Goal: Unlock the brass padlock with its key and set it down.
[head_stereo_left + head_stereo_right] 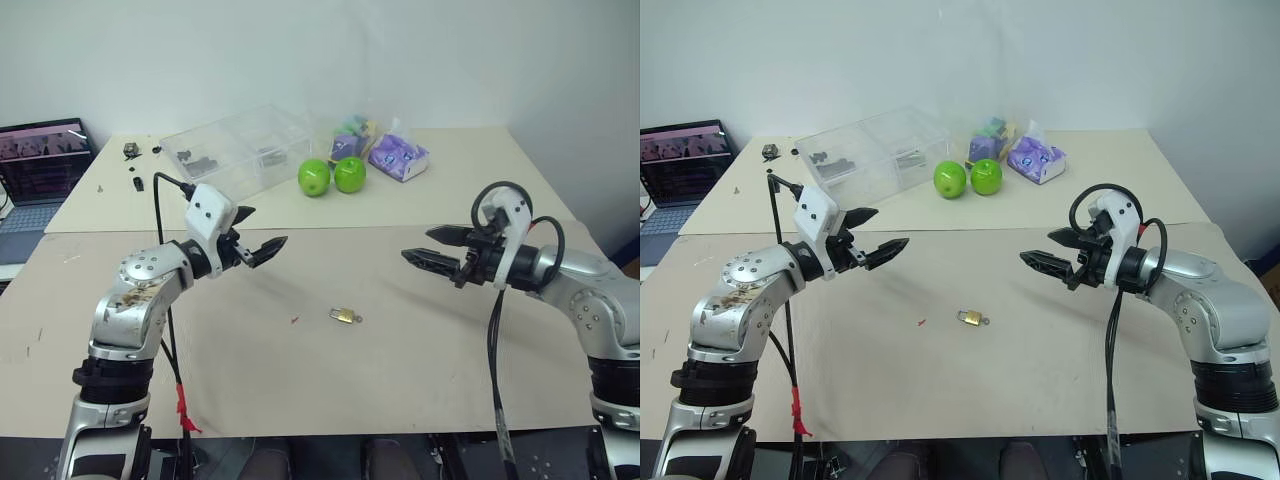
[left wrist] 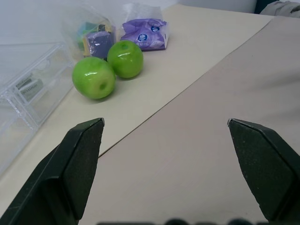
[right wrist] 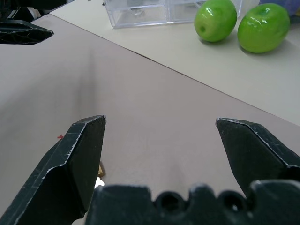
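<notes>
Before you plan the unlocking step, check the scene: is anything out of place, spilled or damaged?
Nothing stands out. The padlock lies flat on the table between both open end effectors; a tiny red speck sits beside it.

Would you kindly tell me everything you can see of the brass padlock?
The brass padlock is a tiny squarish gold-coloured metal body lying flat on the beige table, between the two arms and nearer the robot than the green apples. Something thin and silvery shows at one end; whether shackle or key is unclear. Nothing grips it.
</notes>
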`<action>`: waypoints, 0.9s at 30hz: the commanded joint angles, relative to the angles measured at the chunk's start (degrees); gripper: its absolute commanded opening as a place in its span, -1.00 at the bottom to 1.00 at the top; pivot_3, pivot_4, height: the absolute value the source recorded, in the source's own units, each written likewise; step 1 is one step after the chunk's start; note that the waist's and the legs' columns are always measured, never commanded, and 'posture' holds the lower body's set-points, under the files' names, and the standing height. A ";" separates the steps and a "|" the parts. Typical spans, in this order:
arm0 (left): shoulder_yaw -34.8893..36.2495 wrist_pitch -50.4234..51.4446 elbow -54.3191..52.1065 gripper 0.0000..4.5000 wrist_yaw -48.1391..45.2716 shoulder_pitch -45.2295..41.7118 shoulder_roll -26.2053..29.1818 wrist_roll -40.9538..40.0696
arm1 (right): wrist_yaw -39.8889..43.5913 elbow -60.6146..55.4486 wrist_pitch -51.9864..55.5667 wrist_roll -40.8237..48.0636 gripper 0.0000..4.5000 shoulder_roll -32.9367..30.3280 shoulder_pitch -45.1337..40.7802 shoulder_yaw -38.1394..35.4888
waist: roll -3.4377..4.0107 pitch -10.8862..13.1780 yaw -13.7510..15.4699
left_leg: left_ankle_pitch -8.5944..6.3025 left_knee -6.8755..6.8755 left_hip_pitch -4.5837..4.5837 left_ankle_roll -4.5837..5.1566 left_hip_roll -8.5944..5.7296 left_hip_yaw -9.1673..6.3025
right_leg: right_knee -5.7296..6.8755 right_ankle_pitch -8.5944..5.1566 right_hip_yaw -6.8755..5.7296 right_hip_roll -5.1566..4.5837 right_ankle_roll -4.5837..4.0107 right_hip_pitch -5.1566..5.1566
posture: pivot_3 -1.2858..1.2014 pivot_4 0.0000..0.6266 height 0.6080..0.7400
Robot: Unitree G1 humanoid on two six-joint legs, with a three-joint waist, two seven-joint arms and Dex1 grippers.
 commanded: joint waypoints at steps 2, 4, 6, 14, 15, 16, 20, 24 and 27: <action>0.15 -1.41 0.27 1.00 -2.11 -2.59 0.73 -1.76 | 0.64 -5.05 -0.19 0.90 0.97 -2.03 0.22 -2.71 | 0.00 0.00 0.01 | 0.00 0.00 0.00 0.00 0.00 0.00 | 0.00 0.00 0.00 0.00 0.00 0.00 | 0.03 -0.52 1.00; -0.01 -2.68 1.92 1.00 -3.23 -4.17 1.02 -1.69 | 0.91 -7.65 0.93 2.44 0.97 -2.94 -0.20 -3.50 | 0.00 0.00 0.08 | 0.00 -0.01 -0.01 0.00 0.00 0.00 | 0.00 0.00 -0.01 0.00 0.00 -0.01 | 0.03 -0.52 1.00; -0.41 -3.57 3.94 1.00 -3.56 -5.66 0.85 -1.30 | 1.42 -9.00 1.39 3.02 0.97 -4.13 -0.50 -3.74 | 0.00 0.00 0.16 | 0.00 0.00 -0.03 0.00 0.00 -0.02 | -0.01 0.00 -0.04 0.01 0.00 -0.01 | 0.03 -0.52 1.00; -10.60 -12.75 14.76 1.00 -15.21 -14.83 -0.75 1.75 | 2.37 -13.12 3.46 3.22 0.97 -10.84 5.44 -7.27 | 0.00 0.00 0.55 | 0.00 0.04 -0.06 0.00 -0.03 -0.01 | -0.21 0.01 -0.08 -0.02 0.00 0.10 | 0.03 -0.52 1.00; -12.26 -14.47 17.43 1.00 -16.68 -16.34 -1.51 2.71 | 1.51 -13.82 3.71 3.41 0.97 -10.88 6.37 -8.32 | 0.01 0.00 0.89 | 0.00 0.05 -0.05 0.00 -0.03 0.02 | -0.21 0.01 -0.06 -0.02 0.00 0.11 | 0.03 -0.52 1.00; -14.25 -16.32 20.78 1.00 -17.63 -18.06 -2.71 4.21 | 0.50 -14.80 4.10 3.79 0.97 -10.75 7.55 -9.71 | 0.01 0.00 0.89 | 0.00 0.07 -0.06 0.00 -0.05 0.01 | -0.22 0.01 -0.08 -0.03 0.00 0.13 | 0.03 -0.52 1.00; -20.61 -23.06 31.12 1.00 -20.36 -21.94 -7.42 9.40 | -3.58 -20.47 6.64 6.01 0.97 -9.36 12.70 -14.86 | 0.03 -0.02 1.11 | 0.00 0.13 -0.04 0.00 -0.07 0.04 | -0.22 0.01 -0.07 -0.03 0.01 0.19 | 0.03 -0.52 1.00; -23.65 -29.84 39.04 1.00 -25.56 -23.68 -10.79 11.35 | -7.63 -26.26 9.31 7.99 0.97 -7.74 19.00 -20.65 | 0.01 -0.01 0.78 | -0.01 0.10 -0.05 0.03 -0.06 0.05 | -0.22 0.00 -0.05 -0.02 0.01 0.19 | 0.03 -0.52 1.00; -24.53 -35.85 45.87 1.00 -28.64 -25.15 -12.90 12.47 | -10.05 -29.96 10.87 9.96 0.97 -6.62 23.38 -24.72 | 0.00 0.00 0.89 | -0.01 0.13 -0.07 0.05 -0.05 0.04 | -0.21 0.00 -0.06 -0.01 0.01 0.19 | 0.03 -0.52 1.00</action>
